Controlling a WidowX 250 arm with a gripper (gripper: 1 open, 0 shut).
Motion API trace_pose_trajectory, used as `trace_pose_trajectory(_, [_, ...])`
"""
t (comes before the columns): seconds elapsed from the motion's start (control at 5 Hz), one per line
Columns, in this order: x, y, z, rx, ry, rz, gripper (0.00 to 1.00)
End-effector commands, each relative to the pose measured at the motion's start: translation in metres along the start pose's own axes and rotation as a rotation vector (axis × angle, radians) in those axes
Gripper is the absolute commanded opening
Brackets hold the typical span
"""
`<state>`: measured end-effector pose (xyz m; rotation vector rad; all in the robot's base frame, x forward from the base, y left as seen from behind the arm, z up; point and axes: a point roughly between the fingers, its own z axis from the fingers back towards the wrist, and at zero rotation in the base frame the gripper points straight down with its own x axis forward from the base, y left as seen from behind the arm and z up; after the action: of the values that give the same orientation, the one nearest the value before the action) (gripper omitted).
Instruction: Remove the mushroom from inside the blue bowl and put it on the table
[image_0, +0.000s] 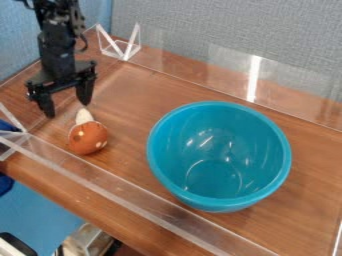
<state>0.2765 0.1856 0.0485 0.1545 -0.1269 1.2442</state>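
The mushroom (88, 136) lies on its side on the table (147, 95) at the left, reddish-brown cap toward the camera and cream stem pointing back. Just above and behind it hangs my gripper (63, 98), open, its two dark fingers spread wide with nothing between them and clear of the mushroom. The blue bowl (219, 155) stands upright to the right, glossy teal and empty inside.
Low clear acrylic walls (94, 190) edge the table along the front, left and back. A clear triangular piece (123, 44) stands at the back left corner. Bare wood lies between the mushroom and the bowl.
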Motion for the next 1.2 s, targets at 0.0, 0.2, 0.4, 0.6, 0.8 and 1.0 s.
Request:
trace_pose_trajectory(0.0, [0.005, -0.011, 0.051, -0.092, -0.024, 0.007, 1.00])
trace_pose_trajectory(0.2, [0.023, -0.019, 0.066, -0.095, -0.018, 0.130, 1.00])
trace_pose_trajectory(0.4, [0.030, -0.030, 0.063, -0.065, -0.020, 0.301, 1.00])
trace_pose_trajectory(0.6, [0.029, -0.039, 0.049, -0.040, -0.028, 0.419, 1.00])
trace_pose_trajectory(0.8, [0.029, -0.040, 0.039, -0.024, -0.033, 0.496, 1.00])
trace_pose_trajectory(1.0, [0.026, -0.038, 0.034, -0.015, -0.036, 0.530, 1.00])
